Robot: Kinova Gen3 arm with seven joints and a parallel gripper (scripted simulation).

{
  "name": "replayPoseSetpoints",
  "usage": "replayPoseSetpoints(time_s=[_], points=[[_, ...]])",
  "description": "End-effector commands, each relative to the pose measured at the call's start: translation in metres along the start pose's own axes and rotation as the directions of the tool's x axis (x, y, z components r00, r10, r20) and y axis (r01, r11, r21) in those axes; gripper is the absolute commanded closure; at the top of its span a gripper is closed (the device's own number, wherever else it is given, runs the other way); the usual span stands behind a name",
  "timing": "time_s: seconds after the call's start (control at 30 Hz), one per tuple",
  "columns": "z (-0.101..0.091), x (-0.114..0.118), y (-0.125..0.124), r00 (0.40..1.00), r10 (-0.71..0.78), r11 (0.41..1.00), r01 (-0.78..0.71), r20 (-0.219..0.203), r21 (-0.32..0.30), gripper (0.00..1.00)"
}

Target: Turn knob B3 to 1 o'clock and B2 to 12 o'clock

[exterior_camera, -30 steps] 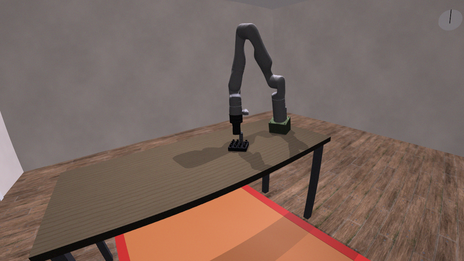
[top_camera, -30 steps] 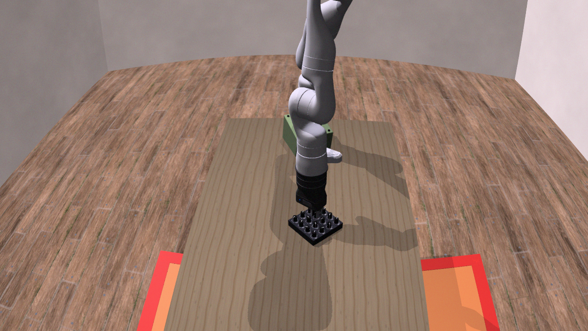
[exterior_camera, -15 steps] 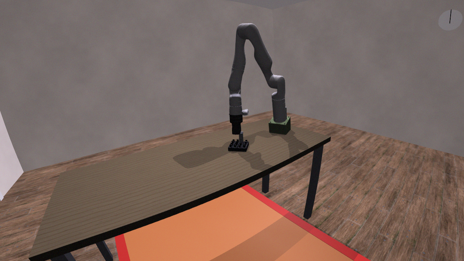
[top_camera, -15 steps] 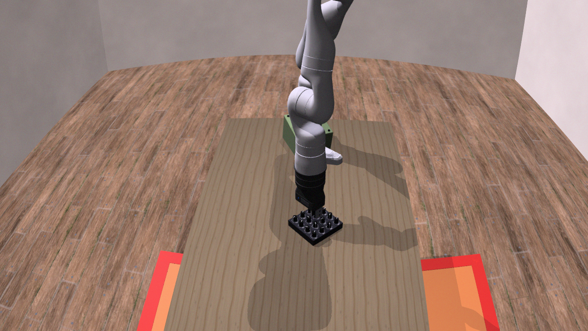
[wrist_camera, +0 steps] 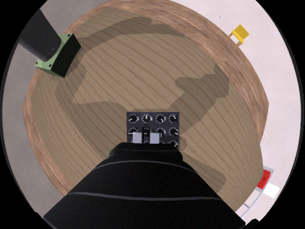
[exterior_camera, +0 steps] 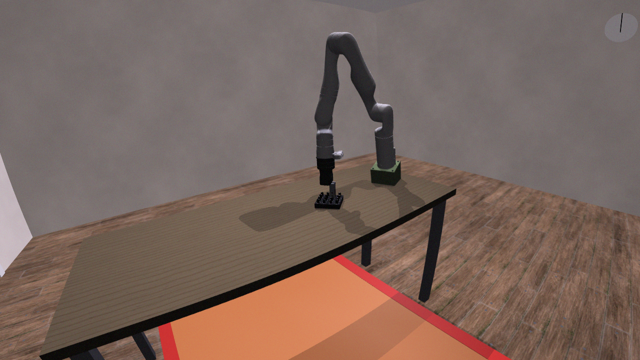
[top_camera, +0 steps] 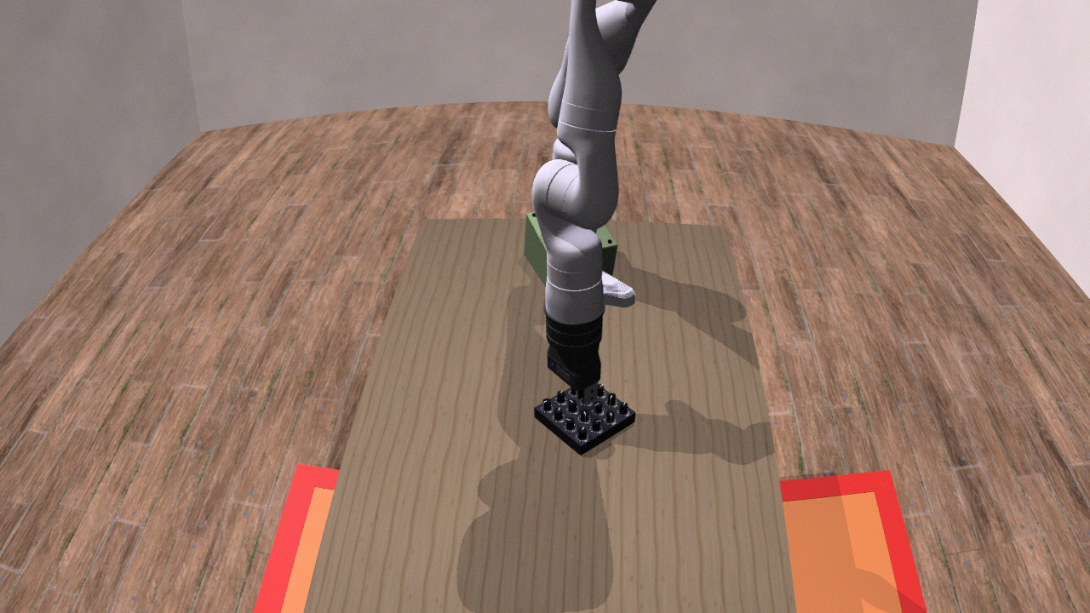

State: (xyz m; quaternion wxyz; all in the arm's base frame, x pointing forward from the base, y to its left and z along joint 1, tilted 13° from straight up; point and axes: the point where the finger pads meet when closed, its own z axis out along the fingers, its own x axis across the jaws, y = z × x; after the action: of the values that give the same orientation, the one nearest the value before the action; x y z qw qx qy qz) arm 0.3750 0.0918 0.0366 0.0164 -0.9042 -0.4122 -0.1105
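Observation:
The black knob box (top_camera: 562, 431) (exterior_camera: 326, 206) (wrist_camera: 128, 125) stands on its feet near the middle of the wooden table (top_camera: 427, 457) (exterior_camera: 179, 250). My gripper (top_camera: 588, 392) (exterior_camera: 333, 190) (wrist_camera: 146, 132) points straight down onto it. Its two grey fingers are shut on a knob (wrist_camera: 145, 131). In the wrist view this knob is in the second row from the far edge, second from the left. I cannot read the printed names, so I cannot tell which knob it is. The near rows of the box are hidden under the gripper body.
The arm's green base block (top_camera: 610, 242) (exterior_camera: 384, 173) (wrist_camera: 58, 58) stands at the far end of the table. Red-bordered orange floor zones (top_camera: 838, 548) (exterior_camera: 290, 313) lie beside and below the table. A yellow chair (wrist_camera: 240, 33) stands far off.

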Motion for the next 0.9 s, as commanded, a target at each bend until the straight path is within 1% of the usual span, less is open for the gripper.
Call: replayPoseSetpoints(time_s=[0.0,0.87], points=[[-0.0004,0.0005,0.0001,1.0,0.002,1.0,-0.002,-0.001,-0.001,0.7],[-0.0004,0.0005,0.0001,1.0,0.015,1.0,-0.015,-0.001,-0.001,0.7]])
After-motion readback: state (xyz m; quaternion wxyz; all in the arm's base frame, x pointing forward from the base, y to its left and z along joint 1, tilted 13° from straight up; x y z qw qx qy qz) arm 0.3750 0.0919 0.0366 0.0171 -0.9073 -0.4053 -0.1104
